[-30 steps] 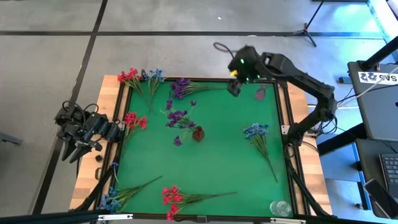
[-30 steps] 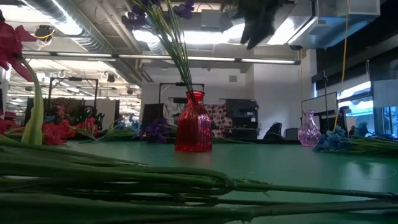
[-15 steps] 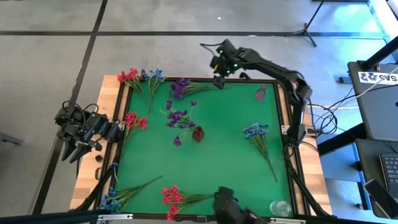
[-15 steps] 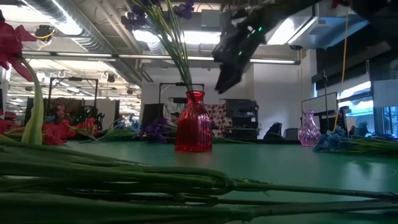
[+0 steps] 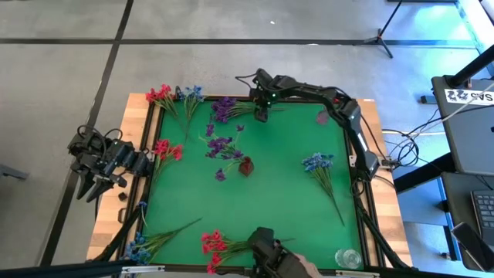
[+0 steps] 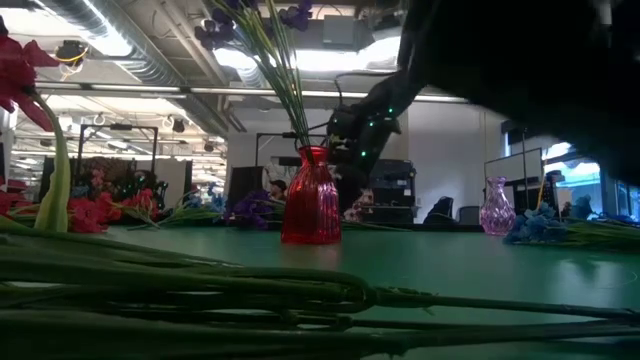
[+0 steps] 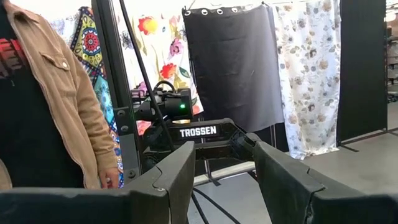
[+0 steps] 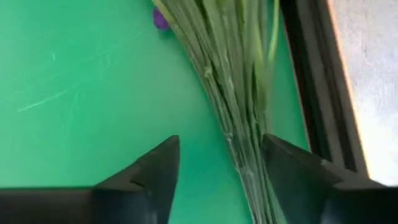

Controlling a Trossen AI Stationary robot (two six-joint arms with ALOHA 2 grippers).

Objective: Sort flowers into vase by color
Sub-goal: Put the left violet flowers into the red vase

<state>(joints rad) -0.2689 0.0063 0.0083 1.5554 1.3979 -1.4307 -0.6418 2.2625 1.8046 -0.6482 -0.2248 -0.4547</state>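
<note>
Purple flower stems (image 8: 239, 118) apparently between open right end effector (image 8: 221, 165) fingers.

Readable lettering: two spots.
We read "TROSSEN" in white capitals on the black arm housing (image 7: 202, 132) in the left wrist view, and "SVS" on a white label (image 5: 470, 96) atop the dark cabinet at the high view's right edge.

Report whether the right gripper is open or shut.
Open: the right gripper has its fingers spread either side of the purple sprig's stems, not clamped.
</note>
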